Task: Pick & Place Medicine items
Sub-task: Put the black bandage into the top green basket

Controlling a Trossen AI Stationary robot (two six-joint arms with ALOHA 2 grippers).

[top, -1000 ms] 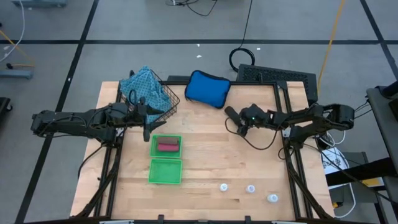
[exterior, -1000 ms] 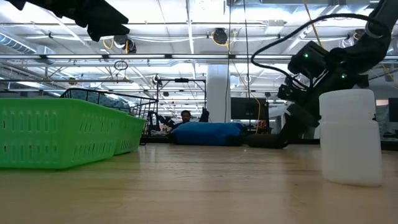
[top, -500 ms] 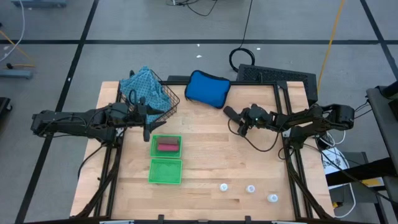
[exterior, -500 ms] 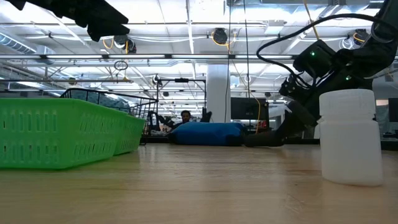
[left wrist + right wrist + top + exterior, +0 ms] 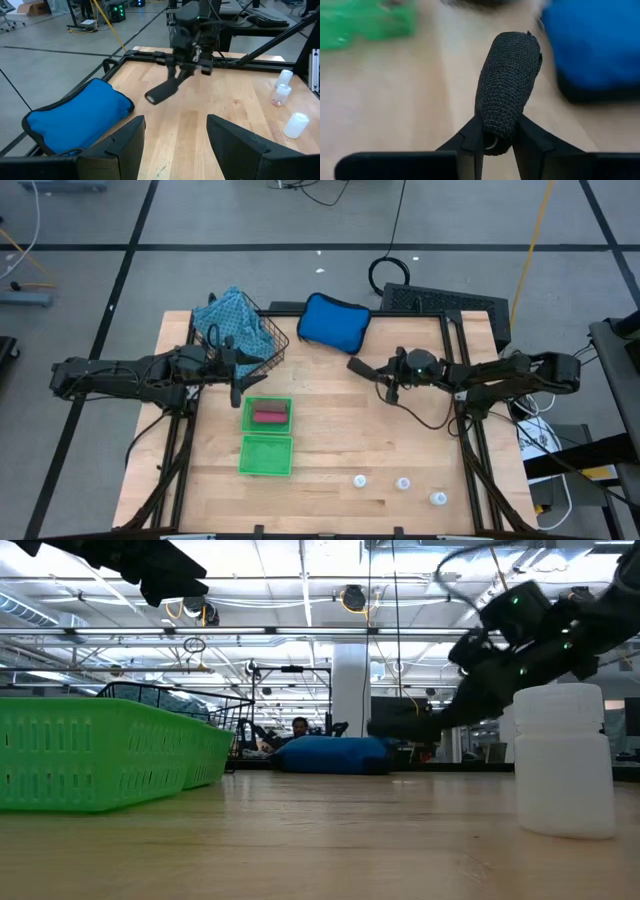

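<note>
The right gripper [image 5: 497,142] pinches the black medicine piece [image 5: 509,90] above the table's far middle [image 5: 330,400], just right of the blue pouch [image 5: 332,321]. The left gripper [image 5: 175,145] hangs parted, empty, over the wire basket [image 5: 255,345]. Three white bottles [image 5: 402,483] stand near right.

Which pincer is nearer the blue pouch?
Right. The right pincer, shut on the black piece, hangs just beside the blue pouch; the left pincer sits farther off, by the wire basket.

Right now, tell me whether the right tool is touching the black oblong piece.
Touching. The right wrist view shows the right tool with both fingers pinched against the base of the black oblong piece; the left wrist view shows it lifted off the wooden table.
</note>
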